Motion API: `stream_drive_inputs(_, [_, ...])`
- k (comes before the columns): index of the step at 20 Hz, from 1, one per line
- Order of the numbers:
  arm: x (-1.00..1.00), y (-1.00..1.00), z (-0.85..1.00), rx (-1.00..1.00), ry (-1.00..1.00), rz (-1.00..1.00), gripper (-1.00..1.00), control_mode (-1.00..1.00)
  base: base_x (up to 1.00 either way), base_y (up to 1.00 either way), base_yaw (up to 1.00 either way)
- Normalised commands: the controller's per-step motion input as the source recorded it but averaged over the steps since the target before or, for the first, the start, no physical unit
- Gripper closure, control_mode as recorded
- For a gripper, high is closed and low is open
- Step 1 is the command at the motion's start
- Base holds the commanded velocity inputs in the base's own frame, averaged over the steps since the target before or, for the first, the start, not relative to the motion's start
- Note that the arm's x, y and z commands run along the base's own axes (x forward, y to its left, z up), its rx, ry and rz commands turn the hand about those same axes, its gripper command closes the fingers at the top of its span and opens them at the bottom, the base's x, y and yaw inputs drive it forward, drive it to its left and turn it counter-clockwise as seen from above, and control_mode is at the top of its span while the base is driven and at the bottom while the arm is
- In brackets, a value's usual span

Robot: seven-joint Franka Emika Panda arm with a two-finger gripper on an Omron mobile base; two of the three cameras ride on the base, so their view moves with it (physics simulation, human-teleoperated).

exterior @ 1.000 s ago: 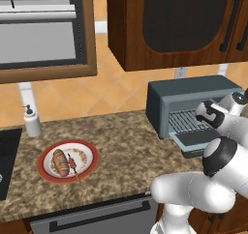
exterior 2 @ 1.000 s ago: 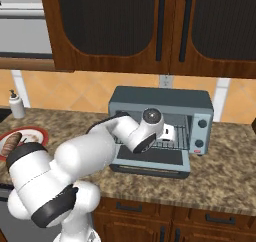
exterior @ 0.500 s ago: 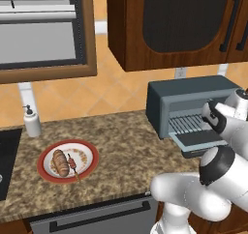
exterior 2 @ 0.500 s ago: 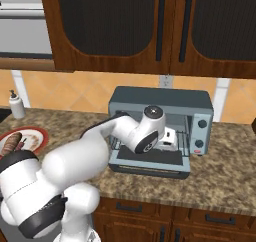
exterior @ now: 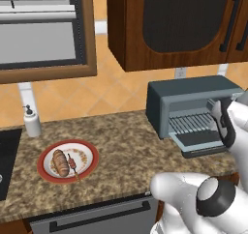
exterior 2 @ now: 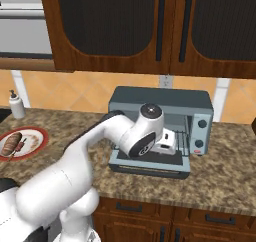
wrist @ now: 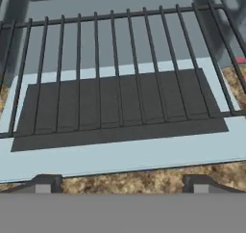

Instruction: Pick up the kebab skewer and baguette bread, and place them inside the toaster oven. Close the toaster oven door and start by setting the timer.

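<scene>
Two foods are lying on a red-rimmed plate (exterior: 46,153) in the left base view: the baguette bread (exterior: 60,163) and, just beside it, the kebab skewer (exterior: 72,164), well apart from the toaster oven (exterior: 191,107), which is sitting on the granite counter (exterior: 126,155). The gripper (exterior: 216,113) is hovering at the oven's mouth, partly cut off by the arm, above the lowered toaster oven door (exterior: 199,140).

Seen from the right base view, the arm is hiding much of the oven's opening; the knobs' markings are too small to read. The plate is cut off at the frame edge.

From the hand view, the fingertips (wrist: 45,184) are standing spread wide, holding nothing, over the door's dark glass and the wire rack (wrist: 120,68).
</scene>
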Motion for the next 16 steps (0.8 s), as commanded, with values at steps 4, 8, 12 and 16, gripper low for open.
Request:
stream_drive_inputs(4, [-0.53, 0.99, 0.42, 0.0, -0.02, -0.01, -1.0, -1.0, 0.0, 0.0, 0.0])
stream_drive_inputs(8, [-0.48, 1.0, 0.32, 0.0, 0.0, 0.0, -1.0, -1.0, 0.0, 0.0, 0.0])
stream_drive_inputs(12, [-0.38, 0.93, 0.18, 0.02, 0.02, 0.0, -1.0, -1.0, 0.0, 0.0, 0.0])
stream_drive_inputs(16, [-0.17, 0.99, 0.08, 0.0, 0.0, 0.0, -1.0, -1.0, 0.0, 0.0, 0.0])
